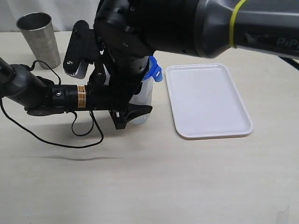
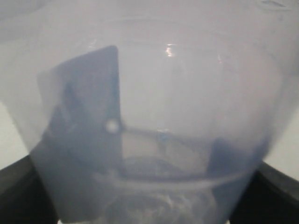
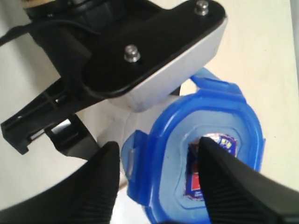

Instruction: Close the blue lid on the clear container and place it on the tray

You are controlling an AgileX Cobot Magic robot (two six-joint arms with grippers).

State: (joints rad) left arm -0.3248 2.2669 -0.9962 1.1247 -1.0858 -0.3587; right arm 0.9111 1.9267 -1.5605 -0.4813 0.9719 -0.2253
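Note:
The clear container (image 1: 142, 95) stands upright on the table, just left of the tray (image 1: 205, 100). My left gripper (image 1: 133, 113) reaches in from the left and is shut on its lower body. In the left wrist view the container's wall (image 2: 154, 93) fills the picture between the dark jaws. The blue lid (image 1: 153, 70) sits on the container's top, one flap sticking out toward the tray. My right gripper (image 3: 158, 142) hangs open right above the lid (image 3: 187, 140), one finger (image 3: 100, 182) outside a flap and the other over the sticker (image 3: 219, 142).
A grey metal cup (image 1: 39, 39) stands at the back left. A black cable (image 1: 70, 140) loops over the table under the left arm. The bulky right arm (image 1: 187, 23) crosses in from the upper right. The tray is bare.

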